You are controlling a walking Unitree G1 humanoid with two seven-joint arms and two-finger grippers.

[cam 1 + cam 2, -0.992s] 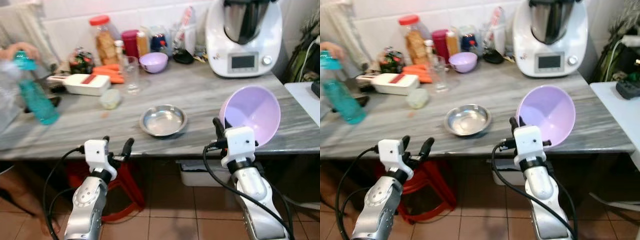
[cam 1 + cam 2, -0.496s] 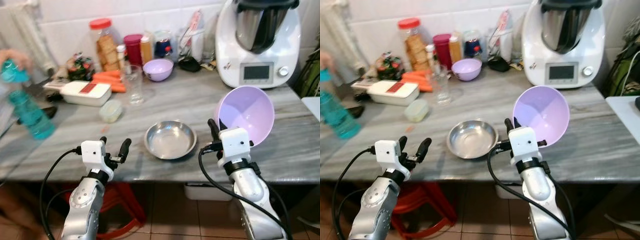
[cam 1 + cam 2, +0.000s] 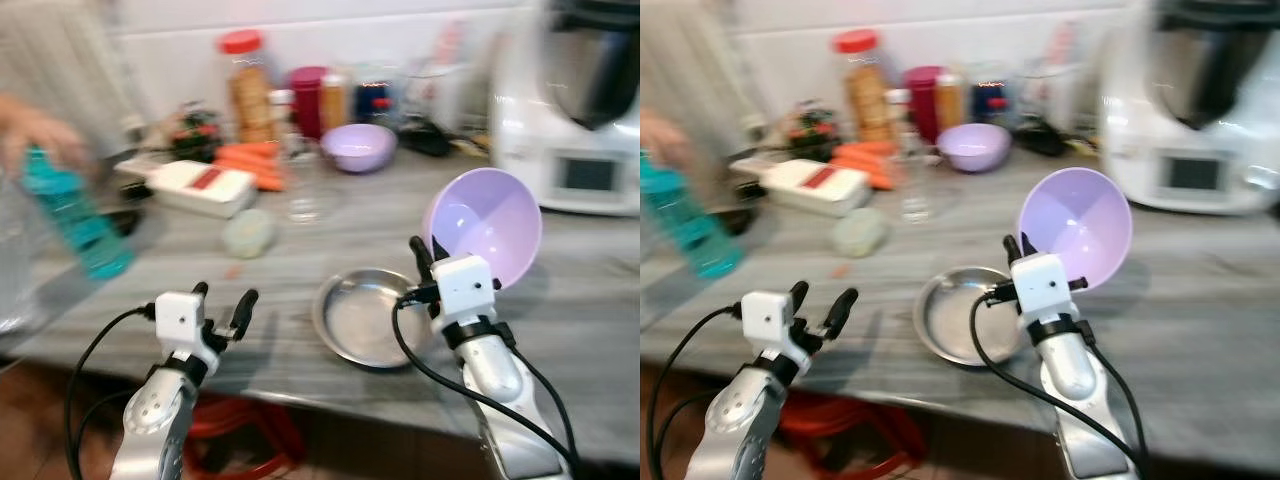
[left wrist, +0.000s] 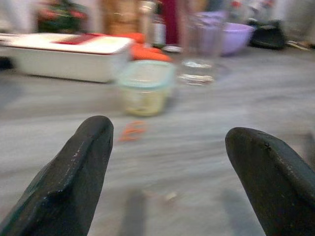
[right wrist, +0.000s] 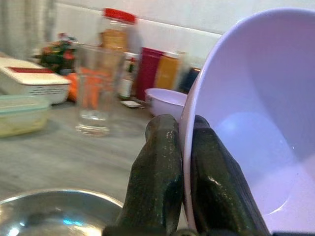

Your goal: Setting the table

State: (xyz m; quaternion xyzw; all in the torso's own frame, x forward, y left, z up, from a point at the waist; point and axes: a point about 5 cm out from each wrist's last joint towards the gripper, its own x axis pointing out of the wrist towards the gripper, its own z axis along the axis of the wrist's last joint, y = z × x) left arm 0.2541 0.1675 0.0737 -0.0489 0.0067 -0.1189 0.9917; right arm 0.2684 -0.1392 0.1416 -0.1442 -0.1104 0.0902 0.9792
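- The lilac bowl (image 3: 485, 238) is held tilted on its edge above the grey surface (image 3: 590, 300); its rim is pinched between the closed fingers of the right claw (image 3: 420, 262).
- A steel dish (image 3: 365, 318) is seen on the surface just beside and below the right claw.
- The left claw (image 3: 222, 306) is held empty near the front edge of the surface, its fingers spread apart.
- In the right wrist view, the rim is shown wedged between both fingers (image 5: 157, 177); a glass (image 5: 92, 88) and a small lilac bowl (image 5: 165, 102) are seen beyond.
- In the left wrist view, a lidded tub (image 4: 146, 87) is shown ahead.
- Compared with a second ago, the camera is found closer and blurred; the grip is unchanged.
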